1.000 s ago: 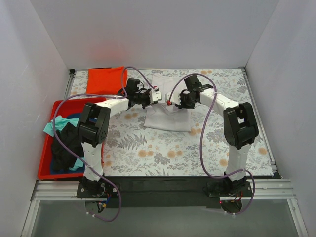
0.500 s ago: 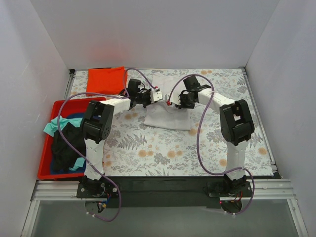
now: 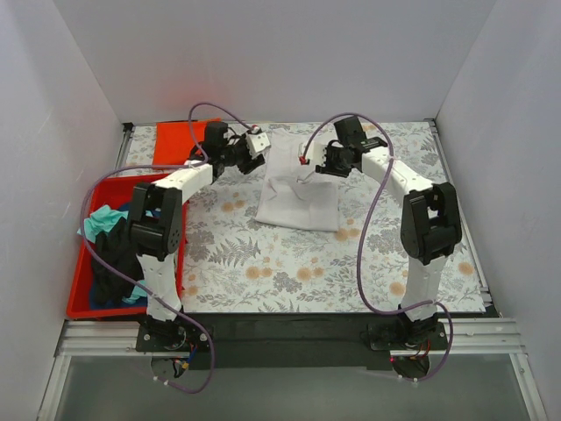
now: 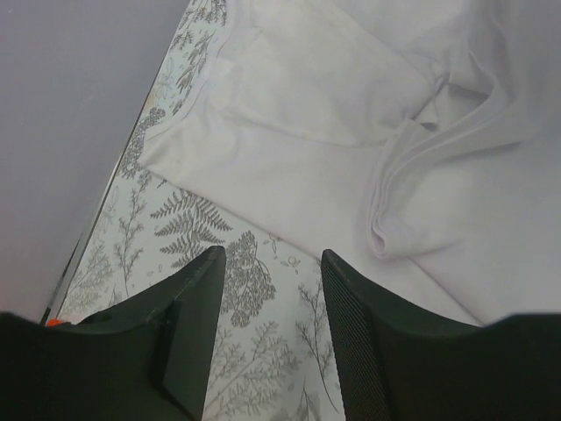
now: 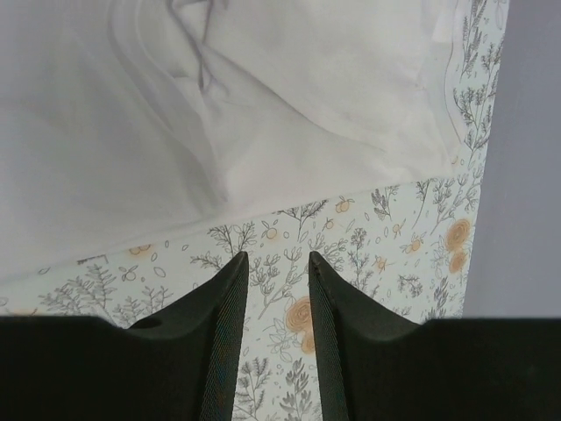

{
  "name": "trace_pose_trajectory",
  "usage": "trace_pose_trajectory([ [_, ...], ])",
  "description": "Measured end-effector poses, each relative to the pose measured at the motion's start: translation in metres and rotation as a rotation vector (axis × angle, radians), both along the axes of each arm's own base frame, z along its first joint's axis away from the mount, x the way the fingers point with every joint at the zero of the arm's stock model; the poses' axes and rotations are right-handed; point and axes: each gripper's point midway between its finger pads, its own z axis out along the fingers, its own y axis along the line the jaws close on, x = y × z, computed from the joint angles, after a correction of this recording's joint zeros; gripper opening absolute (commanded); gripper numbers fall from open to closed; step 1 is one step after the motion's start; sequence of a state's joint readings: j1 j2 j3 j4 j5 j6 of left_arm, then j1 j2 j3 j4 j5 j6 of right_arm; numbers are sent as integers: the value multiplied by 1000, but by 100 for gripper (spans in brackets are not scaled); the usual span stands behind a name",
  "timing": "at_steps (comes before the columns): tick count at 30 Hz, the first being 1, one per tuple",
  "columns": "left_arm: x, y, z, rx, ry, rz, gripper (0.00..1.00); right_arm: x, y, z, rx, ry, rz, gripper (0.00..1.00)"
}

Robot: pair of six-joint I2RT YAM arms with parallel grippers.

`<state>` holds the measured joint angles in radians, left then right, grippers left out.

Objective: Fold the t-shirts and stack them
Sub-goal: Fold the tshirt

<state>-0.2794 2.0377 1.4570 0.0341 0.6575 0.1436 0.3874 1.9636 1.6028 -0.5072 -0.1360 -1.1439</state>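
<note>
A large white t-shirt [image 3: 298, 191] lies partly folded on the floral covering at the back middle; it also shows in the left wrist view [image 4: 307, 132] and the right wrist view [image 5: 219, 105]. An orange-red t-shirt [image 3: 178, 140] lies folded at the back left, partly behind my left arm. My left gripper [image 3: 260, 145] [image 4: 272, 254] is open and empty by the white shirt's back left corner. My right gripper [image 3: 307, 162] [image 5: 276, 259] is open and empty by the shirt's back right part. A teal t-shirt [image 3: 95, 221] and a black one [image 3: 118, 259] lie in the bin.
A red plastic bin [image 3: 81, 303] stands at the left edge of the table. White walls close in the back and both sides. The floral covering [image 3: 289, 263] spreads in front of the white shirt.
Both grippers have drawn back from over the white shirt toward the rear of the table. The left arm has swung left toward the orange-red shirt. The white shirt lies still.
</note>
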Motion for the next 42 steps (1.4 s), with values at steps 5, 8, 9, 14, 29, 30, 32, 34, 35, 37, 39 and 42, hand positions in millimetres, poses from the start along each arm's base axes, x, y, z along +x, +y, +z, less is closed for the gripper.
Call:
trace_pose_trajectory([
  [5, -54, 13, 26, -30, 61, -53, 48, -30, 3, 25, 62, 31, -2, 39],
  [8, -93, 5, 23, -43, 117, -125, 48, -66, 10, 15, 79, 108, 23, 39],
  [9, -104, 2, 16, -40, 139, -147, 48, -78, 13, 7, 82, 142, 31, 40],
  [14, -151, 0, -39, 21, 268, -222, 47, -135, 23, -38, 46, 323, 67, 40],
  [29, -172, 5, -94, 155, 285, -302, 44, -169, 11, -91, -23, 444, 52, 33],
  [30, -172, 6, -99, 164, 292, -300, 42, -168, 11, -92, -24, 439, 52, 33],
  [32, -172, 6, -107, 172, 300, -306, 39, -166, 11, -92, -24, 432, 53, 33],
  [34, -170, 5, -106, 176, 286, -315, 33, -165, 11, -92, -27, 425, 53, 34],
  [35, -169, 6, -106, 182, 278, -319, 31, -164, 11, -92, -29, 421, 55, 34],
  [37, -168, 6, -107, 193, 263, -328, 24, -163, 10, -93, -32, 413, 57, 32],
  [39, -169, 6, -107, 201, 255, -334, 19, -163, 10, -93, -35, 402, 65, 21],
  [42, -168, 6, -107, 211, 249, -339, 8, -158, 9, -93, -41, 377, 73, 1],
])
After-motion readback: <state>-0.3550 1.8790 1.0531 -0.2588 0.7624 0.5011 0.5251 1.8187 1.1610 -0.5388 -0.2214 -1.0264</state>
